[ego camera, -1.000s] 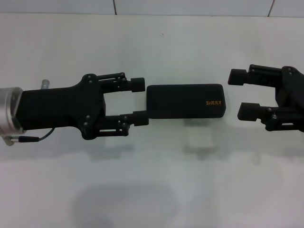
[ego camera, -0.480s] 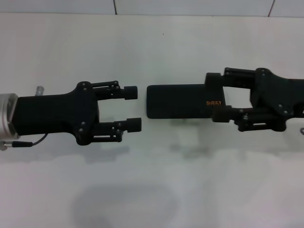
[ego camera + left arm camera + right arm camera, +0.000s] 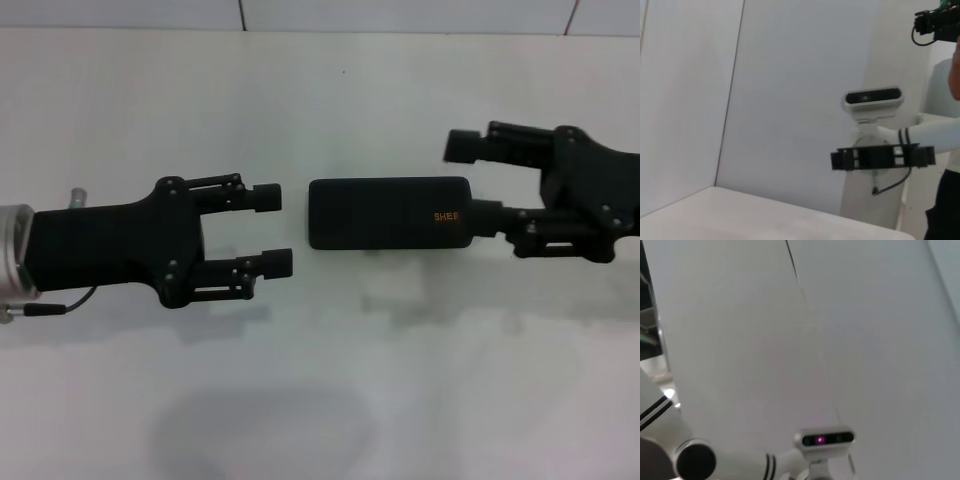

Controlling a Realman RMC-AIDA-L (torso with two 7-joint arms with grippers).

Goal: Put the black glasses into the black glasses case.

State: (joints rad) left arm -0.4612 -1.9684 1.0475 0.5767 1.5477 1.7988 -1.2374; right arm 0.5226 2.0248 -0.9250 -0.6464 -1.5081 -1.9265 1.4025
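Head view: the black glasses case (image 3: 390, 213) lies flat near the centre of the white tabletop (image 3: 320, 400), its long axis running from 9 o'clock to 3 o'clock. The clamshell is shut; only its outer shell shows, with orange lettering near the 3 o'clock end, partly covered.

The black glasses are not visible in any view. Whether they already sit inside the shut case cannot be confirmed, since the interior is hidden. None lie on the visible tabletop.

The left end effector (image 3: 268, 230) stands at 9 o'clock of the case, close to it but apart, with a visible strip of tabletop between its fingertips and the case end. Its fingers are spread and hold nothing.

The right end effector (image 3: 468, 182) is at the 3 o'clock end of the case. Its fingers are spread: one fingertip (image 3: 460, 146) sits off the case toward 12 o'clock, and the other overlaps the case end beside the lettering. That lower finger does not touch the case but hangs well above it. It is not clamped on the case.

The left wrist view shows walls, the right arm with its gripper and camera, and a far edge of the tabletop; the right wrist view shows walls and a similar camera. Neither shows the task items.

Assessment: with the case shut, no glasses in sight and both end effectors empty, the task appears to be at or near its end. Should the glasses lie elsewhere out of view, every step would remain.
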